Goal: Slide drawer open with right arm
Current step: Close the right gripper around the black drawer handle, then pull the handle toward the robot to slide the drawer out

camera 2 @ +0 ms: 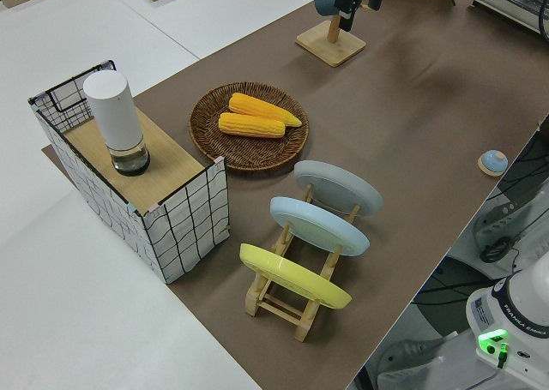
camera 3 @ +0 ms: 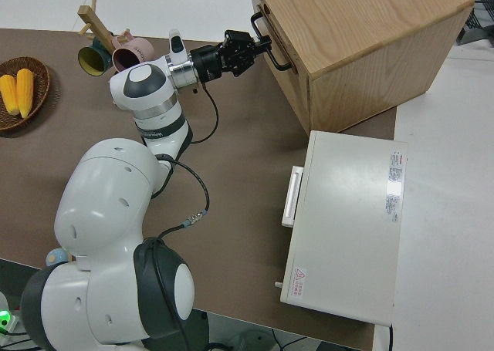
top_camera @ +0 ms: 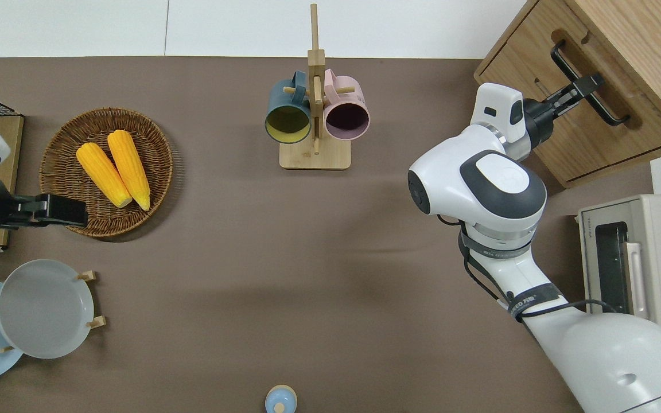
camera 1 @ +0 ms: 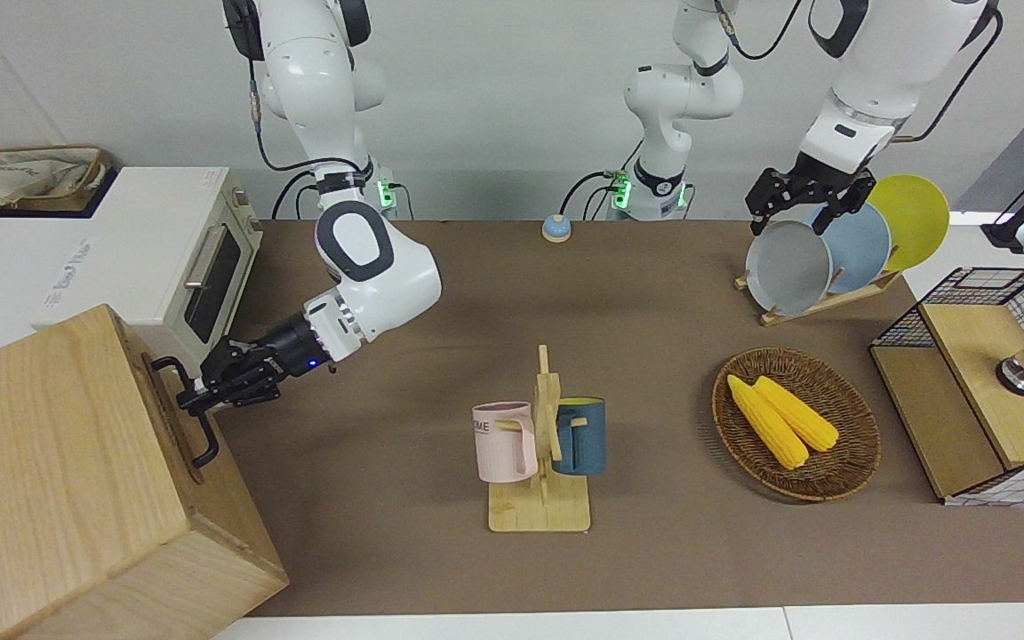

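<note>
The pink mug (camera 1: 504, 442) shows the letters "ME"; other labels are too small to read

The right arm (top_camera: 482, 186) is extended low and near horizontal, elbow bent, blue wrist light lit. The right gripper (top_camera: 586, 87) is closed, fingers pinched together at the tip. The left arm is parked

Bare table (top_camera: 422, 103) between mug rack (top_camera: 314, 123), drawer (top_camera: 580, 120).
</note>
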Controlling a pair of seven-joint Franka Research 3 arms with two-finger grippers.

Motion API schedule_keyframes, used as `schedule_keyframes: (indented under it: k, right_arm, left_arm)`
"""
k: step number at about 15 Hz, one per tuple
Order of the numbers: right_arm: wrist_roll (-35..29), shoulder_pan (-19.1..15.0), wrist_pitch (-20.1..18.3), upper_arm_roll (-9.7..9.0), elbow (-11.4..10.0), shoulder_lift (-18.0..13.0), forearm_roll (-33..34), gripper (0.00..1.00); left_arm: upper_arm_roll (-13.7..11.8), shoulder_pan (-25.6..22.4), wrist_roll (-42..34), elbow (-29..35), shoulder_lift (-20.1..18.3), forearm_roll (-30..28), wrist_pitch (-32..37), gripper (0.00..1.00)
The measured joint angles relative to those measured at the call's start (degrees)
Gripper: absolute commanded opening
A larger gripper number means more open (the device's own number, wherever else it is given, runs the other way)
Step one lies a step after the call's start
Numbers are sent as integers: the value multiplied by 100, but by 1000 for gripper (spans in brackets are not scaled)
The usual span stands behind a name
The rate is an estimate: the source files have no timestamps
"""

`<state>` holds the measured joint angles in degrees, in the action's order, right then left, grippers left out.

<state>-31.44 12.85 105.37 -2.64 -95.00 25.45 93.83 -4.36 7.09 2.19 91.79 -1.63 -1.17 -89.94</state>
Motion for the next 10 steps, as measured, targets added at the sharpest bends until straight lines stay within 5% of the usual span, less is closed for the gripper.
schedule_keyframes:
  k: [10]
  right_arm:
    - [0, 36, -202, -108, 4, 0, -96, 0]
  left_arm:
    - [0, 0, 0, 0, 0, 0, 0, 998]
